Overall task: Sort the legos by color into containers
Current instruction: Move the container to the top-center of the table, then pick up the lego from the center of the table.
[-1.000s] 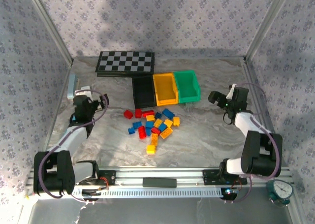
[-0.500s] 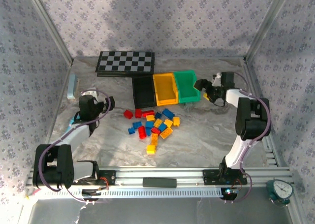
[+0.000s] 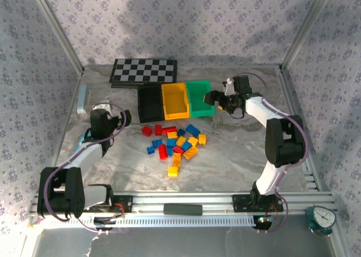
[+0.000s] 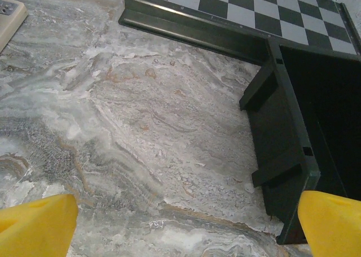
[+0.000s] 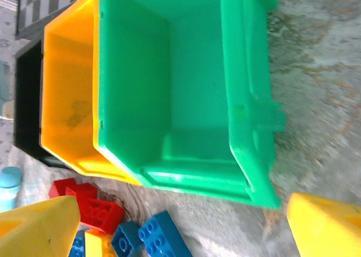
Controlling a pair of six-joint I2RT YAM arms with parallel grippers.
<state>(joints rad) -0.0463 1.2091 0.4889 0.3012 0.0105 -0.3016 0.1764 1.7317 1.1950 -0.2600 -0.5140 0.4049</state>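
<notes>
left fingers (image 3: 124, 118) are spread wide with nothing between them, over the bare marble counter (image 4: 141, 127). just ahead, off to one side, stands the black bin (image 4: 282, 138), with the checkerboard (image 4: 254, 8) beyond it. right fingers (image 3: 213, 97) are spread too and empty. the legos (image 5: 158, 237) lie close by one tip, the green bin (image 5: 186, 99) is just ahead, and the yellow bin (image 5: 62, 99) is past it. i cannot tell whether they touch the green bin.
</notes>
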